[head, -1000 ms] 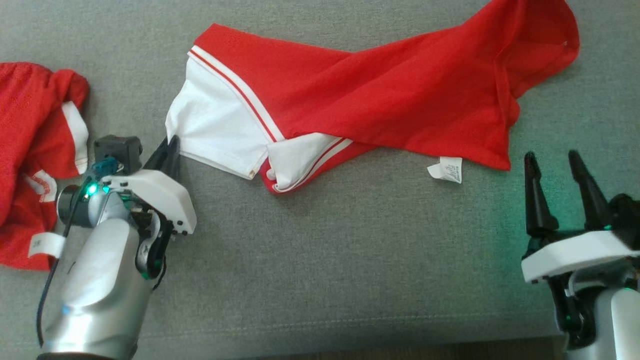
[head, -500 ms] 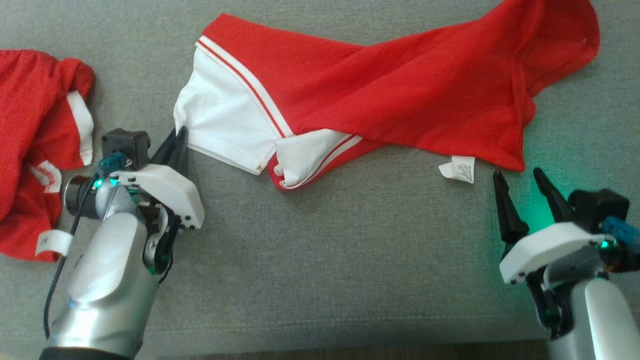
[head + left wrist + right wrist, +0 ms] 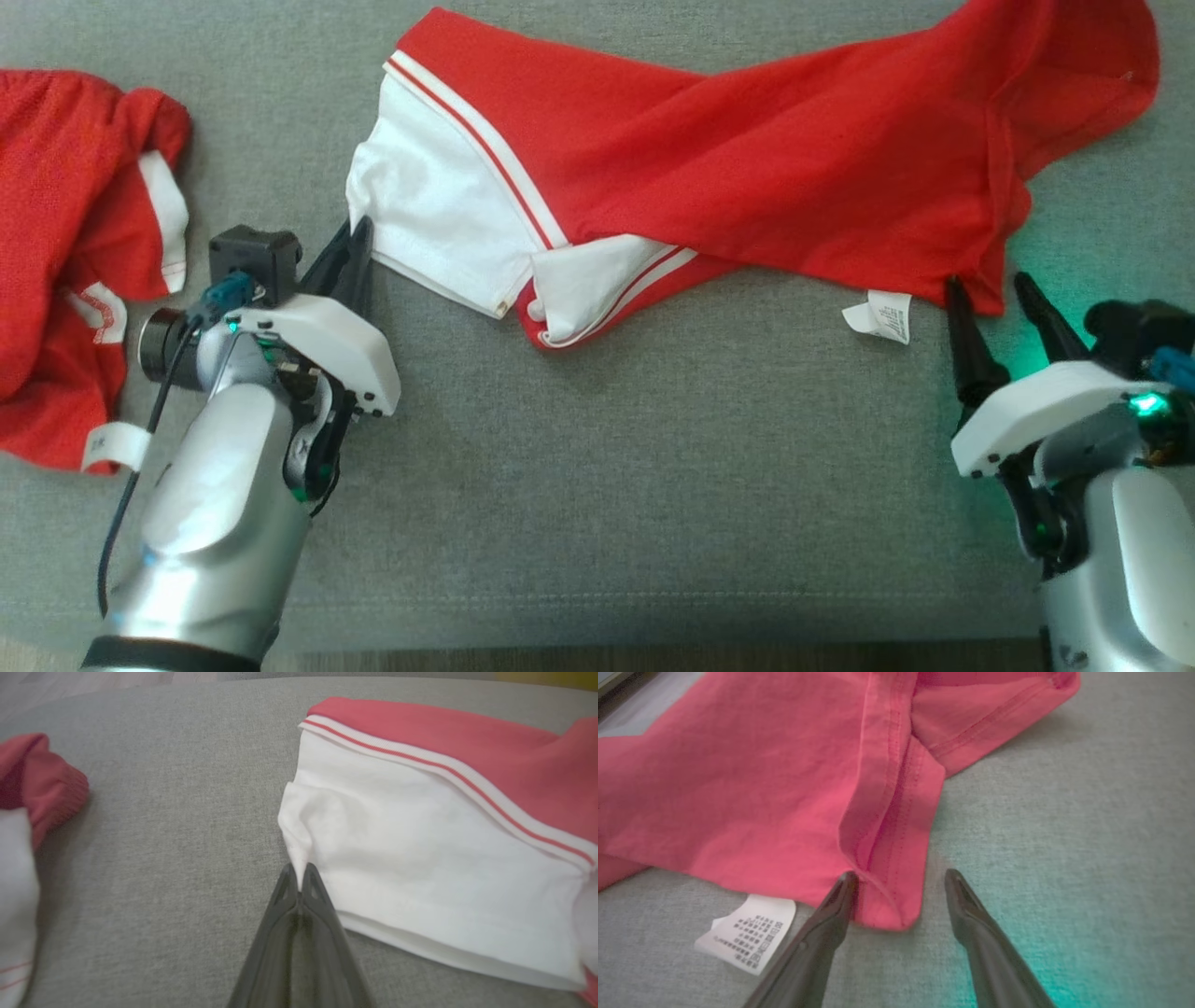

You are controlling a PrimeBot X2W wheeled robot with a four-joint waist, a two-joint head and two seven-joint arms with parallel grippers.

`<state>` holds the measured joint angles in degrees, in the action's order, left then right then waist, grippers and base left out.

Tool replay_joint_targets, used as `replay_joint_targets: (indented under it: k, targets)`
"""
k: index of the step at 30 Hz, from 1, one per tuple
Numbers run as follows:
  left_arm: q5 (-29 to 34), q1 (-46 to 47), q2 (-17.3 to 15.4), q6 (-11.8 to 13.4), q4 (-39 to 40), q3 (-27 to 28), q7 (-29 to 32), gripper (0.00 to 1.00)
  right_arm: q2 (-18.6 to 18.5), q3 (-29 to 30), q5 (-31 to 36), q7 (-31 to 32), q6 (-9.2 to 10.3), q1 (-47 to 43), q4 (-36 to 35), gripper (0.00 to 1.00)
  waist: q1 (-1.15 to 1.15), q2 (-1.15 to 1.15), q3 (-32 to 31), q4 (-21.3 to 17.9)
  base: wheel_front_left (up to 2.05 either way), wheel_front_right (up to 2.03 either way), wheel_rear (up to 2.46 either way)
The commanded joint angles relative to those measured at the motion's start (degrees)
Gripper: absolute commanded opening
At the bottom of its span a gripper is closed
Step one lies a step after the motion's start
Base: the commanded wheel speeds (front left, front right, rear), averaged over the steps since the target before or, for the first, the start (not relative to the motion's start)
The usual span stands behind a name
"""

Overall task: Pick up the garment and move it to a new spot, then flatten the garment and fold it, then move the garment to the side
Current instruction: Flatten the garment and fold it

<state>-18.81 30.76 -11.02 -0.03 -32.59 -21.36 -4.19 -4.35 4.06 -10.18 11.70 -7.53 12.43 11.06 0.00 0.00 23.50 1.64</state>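
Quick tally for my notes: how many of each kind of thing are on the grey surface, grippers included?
Garments: 2, the red-and-white garment and a second red garment at the left.
Care labels: 2, the centre label and the left label.
Grippers: 2, left gripper and right gripper.
Total: 6.
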Motion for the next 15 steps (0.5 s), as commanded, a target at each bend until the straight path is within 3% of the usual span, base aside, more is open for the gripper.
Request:
replay_joint_targets:
  k: [1,9,15]
  targets:
    - [-0.59,1.26,-1.41,-0.06,1.76,1.57,-0.63,0.0,-0.52,-1.73,-0.78,1.46,0.04,-0.13,-0.58,0.0,0.0,0.0,0.0,0.09,0.0,0.0,0.0]
    - [-1.57,-0.83,-2.16,1.1,5.92,3.07,-4.73,0.0,-1.0,-0.86,-3.89,2.3,0.04,-2.53,-6.47,0.0,0.0,0.0,-1.77,0.42,0.0,0.0,0.0]
    - [-2.06,-2.77,-4.16,2.22,15.58,5.06,-6.98,0.0,-2.45,1.07,-4.61,2.29,0.04,-3.23,-15.95,0.0,0.0,0.0,-5.19,0.35,0.0,0.0,0.0]
